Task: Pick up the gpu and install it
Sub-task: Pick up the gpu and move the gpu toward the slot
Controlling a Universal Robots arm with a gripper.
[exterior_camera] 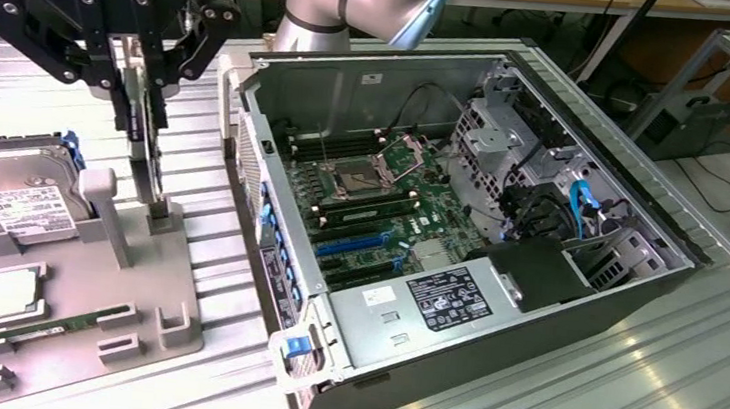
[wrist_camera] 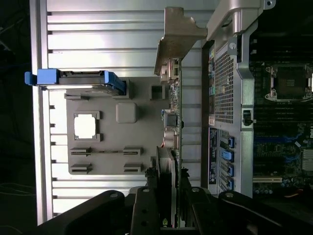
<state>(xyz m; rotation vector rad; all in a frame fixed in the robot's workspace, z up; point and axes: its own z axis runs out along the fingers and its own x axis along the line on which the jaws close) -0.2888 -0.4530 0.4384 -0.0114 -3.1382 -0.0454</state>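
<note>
Fingers (exterior_camera: 121, 66) clamping upright gpu (exterior_camera: 145, 148), gray fixture (exterior_camera: 127, 312) beneath, open computer case (exterior_camera: 550, 368) beside

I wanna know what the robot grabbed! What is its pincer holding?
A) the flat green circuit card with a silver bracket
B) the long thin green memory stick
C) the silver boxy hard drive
A: the pincer is clamped on the flat green circuit card, seen edge-on.

Two viewpoints: one high and slanted, one close and straight down.
The exterior view sits raised and back, tilted down over the slatted surface (exterior_camera: 642, 392), the open computer case (exterior_camera: 481, 397) and the grey holder (exterior_camera: 74, 307) at the exterior view's left. The wrist view looks straight down past the claw (wrist_camera: 168, 178) along the gpu (wrist_camera: 171, 112) edge, much nearer. Both take in the holder, the hard drive (exterior_camera: 24, 197) and the case's side.
</note>
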